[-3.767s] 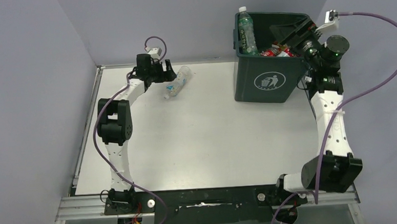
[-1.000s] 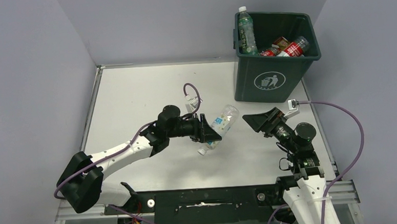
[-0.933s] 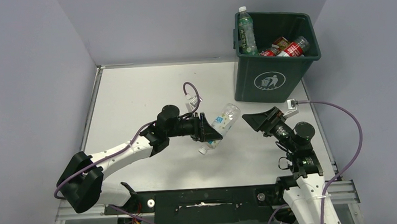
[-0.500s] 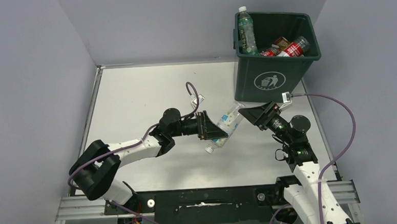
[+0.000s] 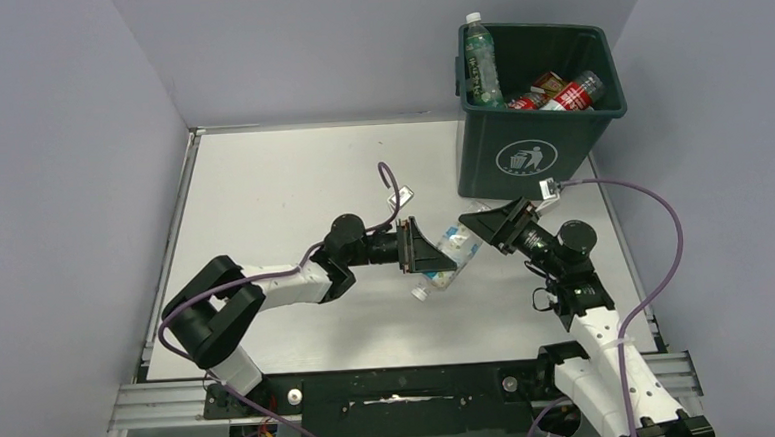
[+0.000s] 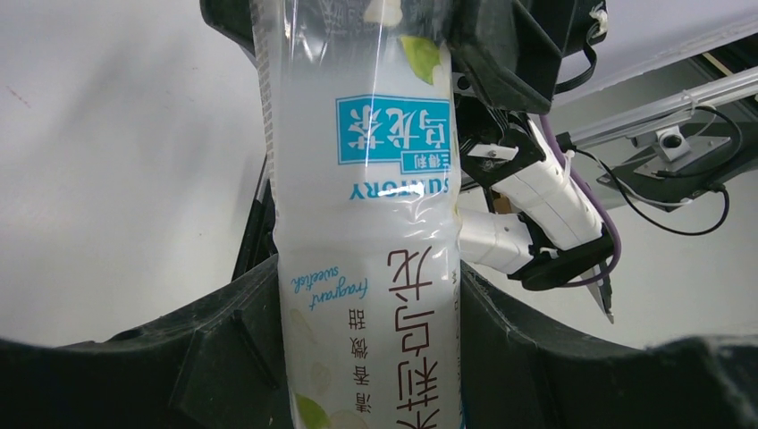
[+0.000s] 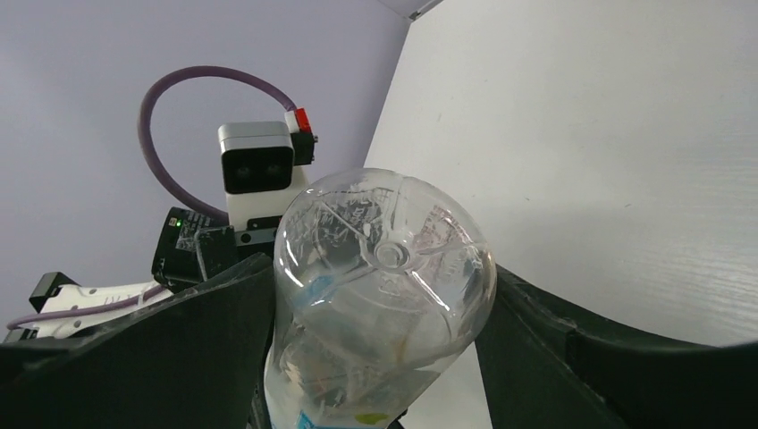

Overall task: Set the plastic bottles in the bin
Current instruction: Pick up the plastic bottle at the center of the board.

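1. Left gripper (image 5: 432,261): positioned in front of the bin (image 5: 525,156) and to its left, farther from it than the other gripper. The left wrist view shows its jaws pinching the clear bottle (image 5: 455,250) across the labelled body, one jaw on each side.

2. Clear bottle: outside the bin, just in front of its left front corner, tilted between the two grippers. The base points toward the bin and the cap end away from it. It appears lifted off the desk (image 5: 262,185).

3. Handling, as a judgement: the bottle looks empty or nearly so, and should therefore be light. The thin wall will likely dent under a hard squeeze. The glossy label film is likely slippery. The moulded base end should be stiffer. Advised hold is across the body just short of the base, with moderate pressure.

4. Right gripper (image 5: 476,229): sits in front of the bin, to the right of the clear bottle. The right wrist view shows its jaws standing one on each side of the bottle's base. I cannot tell whether they press on it.

5. Bin: upright, top open. Inside are a green-labelled bottle (image 5: 481,68) against its left wall and red-labelled bottles (image 5: 562,94) toward its right.

6. Step in hand, judged: a handover. A release before the second grip is firm risks a drop.
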Available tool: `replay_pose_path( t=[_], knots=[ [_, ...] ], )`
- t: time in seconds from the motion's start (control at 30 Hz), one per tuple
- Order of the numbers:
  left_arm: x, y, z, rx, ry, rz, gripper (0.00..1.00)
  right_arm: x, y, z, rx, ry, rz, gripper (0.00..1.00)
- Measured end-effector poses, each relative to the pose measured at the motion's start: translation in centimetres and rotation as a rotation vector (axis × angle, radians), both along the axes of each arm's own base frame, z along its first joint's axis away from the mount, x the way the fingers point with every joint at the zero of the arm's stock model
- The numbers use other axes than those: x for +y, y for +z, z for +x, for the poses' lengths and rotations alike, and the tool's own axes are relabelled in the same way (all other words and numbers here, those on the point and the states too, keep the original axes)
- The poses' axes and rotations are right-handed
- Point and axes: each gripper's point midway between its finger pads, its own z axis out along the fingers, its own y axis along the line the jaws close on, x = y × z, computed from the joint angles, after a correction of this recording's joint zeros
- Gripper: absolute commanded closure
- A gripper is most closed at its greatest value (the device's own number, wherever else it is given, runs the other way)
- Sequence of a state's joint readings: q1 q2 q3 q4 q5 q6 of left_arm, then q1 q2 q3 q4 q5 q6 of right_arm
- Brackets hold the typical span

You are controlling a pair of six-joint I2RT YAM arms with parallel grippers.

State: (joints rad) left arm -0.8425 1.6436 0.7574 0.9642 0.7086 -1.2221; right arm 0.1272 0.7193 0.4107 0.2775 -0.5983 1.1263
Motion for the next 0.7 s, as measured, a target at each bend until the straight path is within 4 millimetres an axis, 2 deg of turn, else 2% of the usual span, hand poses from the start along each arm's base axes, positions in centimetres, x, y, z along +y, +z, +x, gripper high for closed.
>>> replay_pose_path(
  t=[0.03, 0.1, 0.27, 0.33, 0.57, 0.7],
  knots=[
    [-0.1, 0.1, 0.0, -0.003, -0.005, -0.003, 0.42, 0.0, -0.1, 0.0, 0.002, -0.002, -0.009, 0.37],
    [-0.2, 0.4, 0.0, -0.011, -0.007, -0.009, 0.40, -0.1, 0.1, 0.1, 0.009, -0.003, -0.022, 0.42],
    [-0.4, 1.5, 0.3, -0.059, -0.006, -0.024, 0.32, 0.0, 2.1, 0.6, -0.015, 0.002, -0.087, 0.45],
    [-0.2, 1.9, 0.7, -0.081, 0.015, -0.013, 0.21, -0.2, 3.1, 1.1, -0.031, -0.005, -0.125, 0.45],
    [2.5, 2.1, 1.9, -0.131, 0.100, 0.109, 0.18, -2.3, 9.2, 5.2, -0.132, -0.127, -0.236, 0.46],
    [5.3, 3.1, 3.1, -0.180, 0.199, 0.175, 0.18, -5.8, 12.8, 9.0, -0.172, -0.237, -0.265, 0.46]
  ],
)
